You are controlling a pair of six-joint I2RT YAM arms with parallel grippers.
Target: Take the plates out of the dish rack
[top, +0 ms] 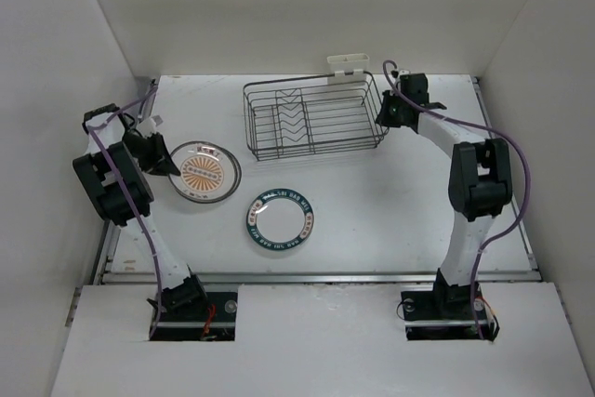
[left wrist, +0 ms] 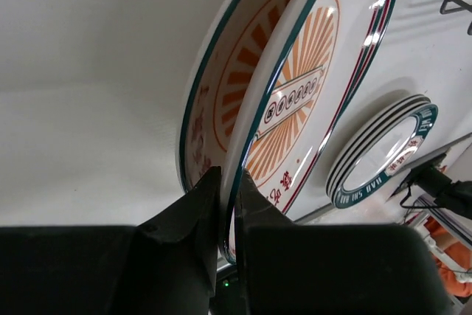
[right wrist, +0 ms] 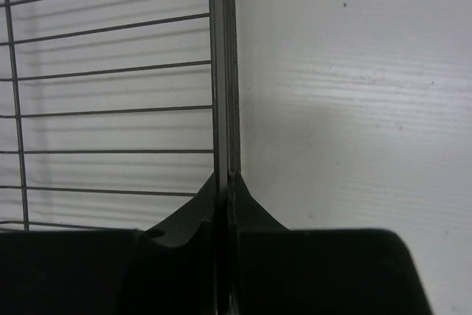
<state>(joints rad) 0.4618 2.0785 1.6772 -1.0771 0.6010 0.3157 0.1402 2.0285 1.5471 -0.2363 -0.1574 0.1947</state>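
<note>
The dark wire dish rack (top: 311, 118) stands at the back middle with no plates showing in it. A stack of orange sunburst plates (top: 204, 172) lies on the table to its left. My left gripper (top: 168, 164) is shut on the rim of the top sunburst plate (left wrist: 310, 86), which is tilted over the plate under it (left wrist: 240, 71); the left wrist view shows the jaws (left wrist: 232, 189) clamped on that rim. A stack of teal-rimmed plates (top: 281, 220) lies in front of the rack, also in the left wrist view (left wrist: 383, 149). My right gripper (top: 383, 116) is shut on the rack's right rim wire (right wrist: 223, 71).
A small white plastic holder (top: 349, 64) is clipped on the rack's back edge. White walls close in the table on the left, back and right. The arm bases stand at the near edge.
</note>
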